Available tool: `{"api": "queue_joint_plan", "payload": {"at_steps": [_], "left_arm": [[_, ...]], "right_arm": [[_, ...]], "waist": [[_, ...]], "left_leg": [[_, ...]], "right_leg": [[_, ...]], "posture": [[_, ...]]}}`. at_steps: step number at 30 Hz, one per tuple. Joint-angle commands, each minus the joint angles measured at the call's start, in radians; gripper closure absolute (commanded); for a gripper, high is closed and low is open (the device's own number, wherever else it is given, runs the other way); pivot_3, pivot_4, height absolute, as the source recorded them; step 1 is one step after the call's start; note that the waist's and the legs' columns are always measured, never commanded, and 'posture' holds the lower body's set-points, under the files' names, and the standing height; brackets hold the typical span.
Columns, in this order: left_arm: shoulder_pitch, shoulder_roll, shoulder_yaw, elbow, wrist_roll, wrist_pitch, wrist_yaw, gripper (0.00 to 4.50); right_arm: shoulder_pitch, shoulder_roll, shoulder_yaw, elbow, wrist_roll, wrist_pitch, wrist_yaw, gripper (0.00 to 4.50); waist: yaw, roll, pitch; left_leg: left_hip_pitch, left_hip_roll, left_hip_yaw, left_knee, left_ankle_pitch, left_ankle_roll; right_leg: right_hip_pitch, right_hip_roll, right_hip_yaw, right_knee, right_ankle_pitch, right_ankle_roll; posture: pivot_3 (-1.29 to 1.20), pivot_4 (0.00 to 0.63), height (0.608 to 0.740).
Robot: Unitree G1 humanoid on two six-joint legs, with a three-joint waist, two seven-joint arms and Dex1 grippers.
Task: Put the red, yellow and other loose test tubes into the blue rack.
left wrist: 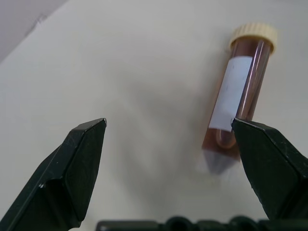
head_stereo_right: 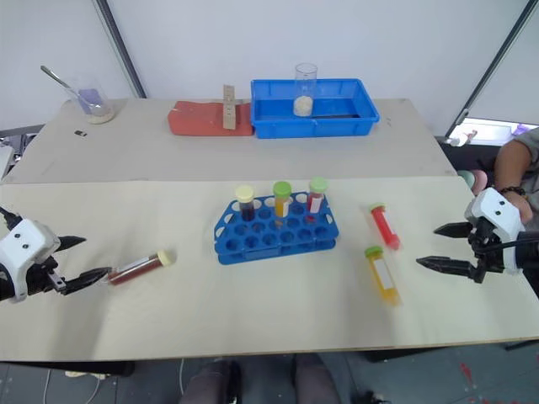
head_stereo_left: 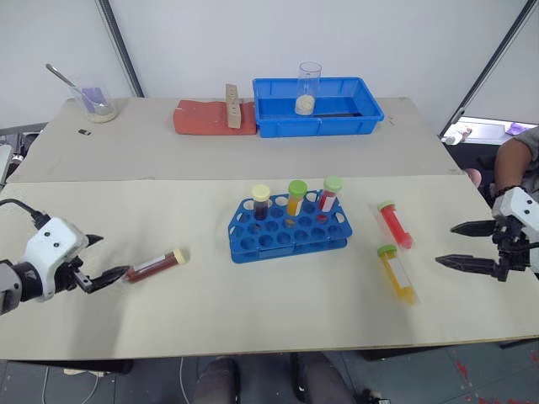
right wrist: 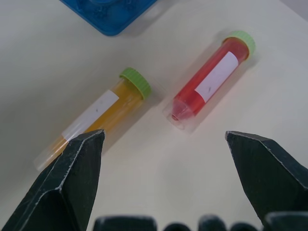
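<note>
Nearest, left of the blue rack (head_stereo_left: pixel 290 229): left gripper (head_stereo_left: pixel 103 263) spread wide, one fingertip at the pointed base of the dark red tube (head_stereo_left: pixel 157 265). Right of the rack: right gripper (head_stereo_left: pixel 459 244) agape, empty, near the yellow tube (head_stereo_left: pixel 396 273) and red tube (head_stereo_left: pixel 394 224), both lying flat. Probably light, smooth, prone to rolling; best pinched mid-barrel. Rack holding three capped tubes upright. Beyond it, blue tray (head_stereo_left: pixel 317 107) with a glass (head_stereo_left: pixel 307 87) of pale powder.

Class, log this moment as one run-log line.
left gripper: open, by brown tube | right gripper: open | red tube, yellow tube: loose | rack: three tubes
</note>
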Motion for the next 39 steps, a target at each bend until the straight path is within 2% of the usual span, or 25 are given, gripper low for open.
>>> {"api": "queue_joint_plan", "payload": {"at_steps": [1, 6, 8, 14, 16, 20, 25, 28, 32, 39], "left_arm": [[0.001, 0.005, 0.021, -0.001, -0.014, -0.028, -0.038, 0.02], [-0.001, -0.013, 0.021, 0.000, -0.025, -0.089, -0.078, 0.02], [-0.022, -0.016, 0.015, -0.020, -0.048, -0.060, -0.080, 0.02], [-0.097, -0.012, -0.076, -0.245, -0.180, 0.078, -0.108, 0.02], [-0.177, -0.036, -0.159, -0.330, -0.237, 0.117, -0.096, 0.02], [-0.313, -0.075, -0.280, -0.401, -0.301, 0.177, -0.083, 0.02], [-0.409, -0.112, -0.389, -0.434, -0.327, 0.181, -0.113, 0.02], [-0.446, -0.136, -0.438, -0.441, -0.324, 0.161, -0.124, 0.02], [-0.477, -0.166, -0.482, -0.444, -0.311, 0.148, -0.120, 0.02], [-0.459, -0.184, -0.498, -0.480, -0.302, 0.151, -0.088, 0.02]], "right_arm": [[0.005, -0.015, -0.045, -0.021, 0.008, -0.005, 0.000, 0.05], [0.012, -0.015, -0.058, -0.024, 0.011, -0.011, 0.003, 0.05], [0.007, -0.015, -0.061, -0.027, 0.013, -0.007, 0.001, 0.05], [-0.014, -0.028, -0.081, -0.104, 0.053, 0.065, -0.009, 0.05], [-0.057, -0.027, -0.062, -0.158, 0.073, 0.125, -0.024, 0.05], [-0.160, -0.012, 0.017, -0.204, 0.045, 0.215, -0.100, 0.05], [-0.349, 0.027, 0.236, -0.191, -0.095, 0.312, -0.181, 0.05], [-0.483, 0.096, 0.366, -0.086, -0.174, 0.387, -0.197, 0.05], [-0.698, 0.238, 0.474, 0.236, -0.295, 0.475, -0.293, 0.05], [-0.918, 0.385, 0.555, 0.698, -0.429, 0.367, -0.315, 0.05]], "waist": [[-0.002, 0.000, 0.000], [-0.002, 0.000, 0.000], [-0.002, 0.000, 0.000], [0.001, 0.000, 0.000], [0.001, 0.000, 0.000], [-0.001, 0.000, 0.000], [-0.010, 0.000, 0.000], [-0.008, 0.000, 0.000], [-0.006, 0.000, 0.000], [-0.003, 0.000, 0.000]], "left_leg": [[0.001, 0.000, 0.000, 0.000, 0.000, 0.000], [0.001, 0.000, 0.000, 0.000, 0.000, 0.000], [0.001, 0.000, 0.000, 0.000, 0.000, 0.000], [0.000, 0.000, 0.000, 0.002, 0.000, 0.000], [0.000, 0.000, 0.000, 0.002, 0.000, 0.000], [0.000, 0.000, -0.001, 0.004, 0.000, 0.000], [0.000, 0.000, -0.003, 0.004, 0.000, 0.000], [0.000, -0.001, -0.003, 0.004, 0.000, 0.000], [-0.003, -0.001, -0.004, 0.009, 0.000, 0.000], [-0.010, -0.002, -0.007, 0.014, 0.000, 0.001]], "right_leg": [[0.000, 0.000, 0.000, 0.000, 0.000, 0.000], [0.000, 0.000, 0.000, 0.000, 0.000, 0.000], [0.000, 0.000, 0.000, 0.000, 0.000, 0.000], [0.001, 0.000, 0.000, 0.001, 0.000, 0.001], [0.001, 0.000, 0.000, 0.001, 0.001, 0.002], [0.001, 0.001, 0.000, 0.002, 0.005, 0.008], [0.001, 0.003, 0.001, 0.002, 0.004, 0.007], [0.001, 0.003, 0.001, 0.002, 0.004, 0.007], [0.001, 0.003, 0.001, 0.001, 0.005, 0.008], [0.001, 0.002, 0.000, 0.000, 0.009, 0.005]], "posture": [[0.00, 0.150, 0.740], [0.00, 0.150, 0.740], [0.00, 0.150, 0.740], [0.00, 0.150, 0.740], [0.00, 0.150, 0.740], [0.00, 0.150, 0.740], [0.00, 0.150, 0.740], [0.00, 0.150, 0.740], [0.00, 0.150, 0.740], [0.00, 0.150, 0.740]]}}
